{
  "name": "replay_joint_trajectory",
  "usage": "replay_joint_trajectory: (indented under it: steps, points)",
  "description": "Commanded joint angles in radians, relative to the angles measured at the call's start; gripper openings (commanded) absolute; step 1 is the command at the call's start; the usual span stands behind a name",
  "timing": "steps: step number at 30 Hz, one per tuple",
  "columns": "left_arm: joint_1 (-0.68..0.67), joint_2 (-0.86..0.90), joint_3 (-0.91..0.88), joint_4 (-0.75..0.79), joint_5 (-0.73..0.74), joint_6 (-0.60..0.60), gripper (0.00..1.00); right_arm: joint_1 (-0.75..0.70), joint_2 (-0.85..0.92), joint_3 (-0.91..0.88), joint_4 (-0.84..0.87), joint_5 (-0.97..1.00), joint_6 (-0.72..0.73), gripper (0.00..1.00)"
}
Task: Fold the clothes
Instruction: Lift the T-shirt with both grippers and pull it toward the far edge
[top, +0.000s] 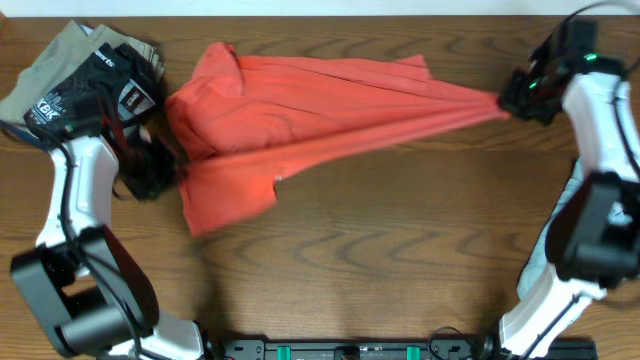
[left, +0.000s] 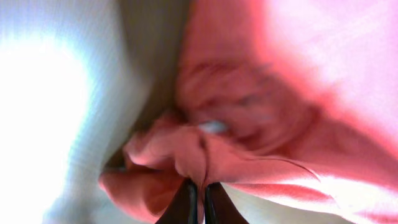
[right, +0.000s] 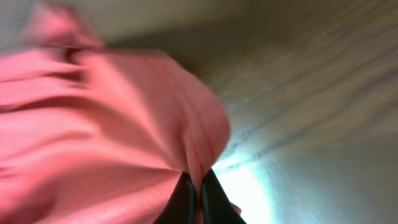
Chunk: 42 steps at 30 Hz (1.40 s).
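- The red shirt (top: 300, 110) lies on the table (top: 400, 260), pulled taut sideways between the two arms and bunched. No tidy fold shows, so nearly all the folding is left.
- The left gripper (left: 199, 198) is pinched tight on the shirt's left end.
- The right gripper (right: 198, 196) is pinched on its right tip.
- Both wrist views are blurred, and any print is hidden.
- The heap of clothes (top: 85, 85) at the far left looks untouched, as far as I can tell.

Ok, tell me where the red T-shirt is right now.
In the overhead view the red T-shirt stretches across the upper middle, held between the left gripper, beside the grey-black clothes pile, and the right gripper.
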Motion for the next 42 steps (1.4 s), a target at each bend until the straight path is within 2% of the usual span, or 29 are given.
replay_joint_trajectory:
  steps: [1,7,12,18,23,28,35,38,42]
  points:
    - [-0.016,-0.101,0.157,-0.010,-0.005,0.076,0.06,-0.008,-0.135,0.057,-0.048,0.061,-0.058,0.01]
    - [-0.019,-0.236,0.349,-0.010,-0.005,0.075,0.06,-0.017,-0.308,0.083,-0.103,0.071,-0.071,0.01]
    - [-0.019,-0.318,0.469,0.022,-0.006,0.066,0.06,-0.019,-0.443,0.095,-0.026,0.100,-0.076,0.01]
    - [-0.017,-0.388,0.502,0.169,-0.005,-0.006,0.06,-0.019,-0.578,0.095,0.110,0.161,-0.090,0.01]
    - [-0.016,-0.410,0.502,0.288,-0.006,-0.011,0.06,-0.019,-0.632,0.095,0.140,0.213,-0.091,0.01]
    - [-0.017,-0.381,0.502,0.277,-0.033,-0.012,0.06,-0.018,-0.606,0.094,0.116,0.212,-0.093,0.01]
    - [-0.053,-0.244,0.502,0.240,-0.036,-0.011,0.06,-0.013,-0.465,0.094,0.114,0.155,-0.090,0.01]
    - [-0.085,-0.163,0.502,0.306,-0.036,-0.004,0.06,-0.006,-0.381,0.094,0.185,0.156,-0.089,0.01]
    - [-0.103,-0.049,0.502,0.543,-0.048,-0.033,0.06,0.003,-0.281,0.094,0.418,0.156,-0.055,0.01]
